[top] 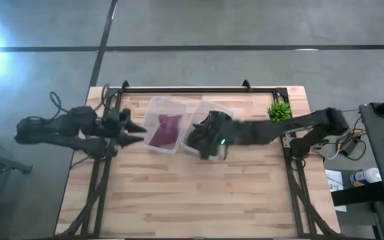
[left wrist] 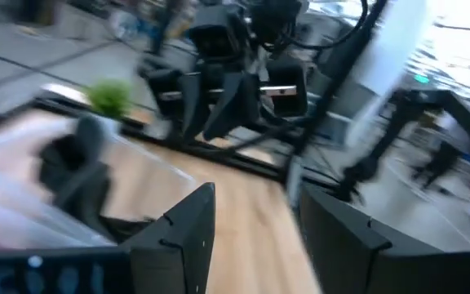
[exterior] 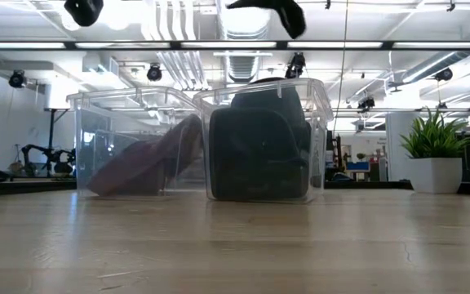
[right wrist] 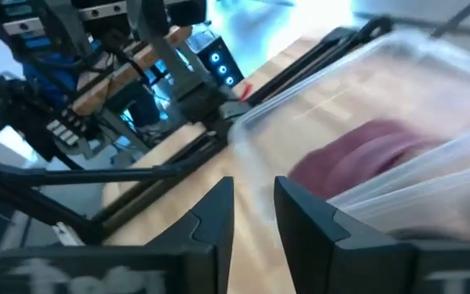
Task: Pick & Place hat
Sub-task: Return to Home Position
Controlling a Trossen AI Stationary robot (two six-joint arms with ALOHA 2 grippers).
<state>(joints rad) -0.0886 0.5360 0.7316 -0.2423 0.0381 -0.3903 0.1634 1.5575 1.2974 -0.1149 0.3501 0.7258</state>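
Note:
Two clear plastic bins stand side by side at the table's far middle. The left bin (top: pixel 164 125) holds a maroon hat (top: pixel 166 130) (exterior: pixel 149 159) (right wrist: pixel 374 155), which leans against the bin's wall. The right bin (exterior: pixel 261 140) holds a dark hat (exterior: pixel 259 147) that fills it. My right gripper (right wrist: pixel 255 212) hovers above the right bin (top: pixel 205 141), open by a narrow gap, with nothing between the fingers. My left gripper (left wrist: pixel 255 229) (top: pixel 135 129) hangs open just left of the left bin, above the table.
A small potted plant (top: pixel 279 111) (exterior: pixel 436 159) stands at the table's far right. A black frame rail (top: pixel 185 90) runs along the far edge. The bare wooden tabletop (top: pixel 192 193) stretches across the near half.

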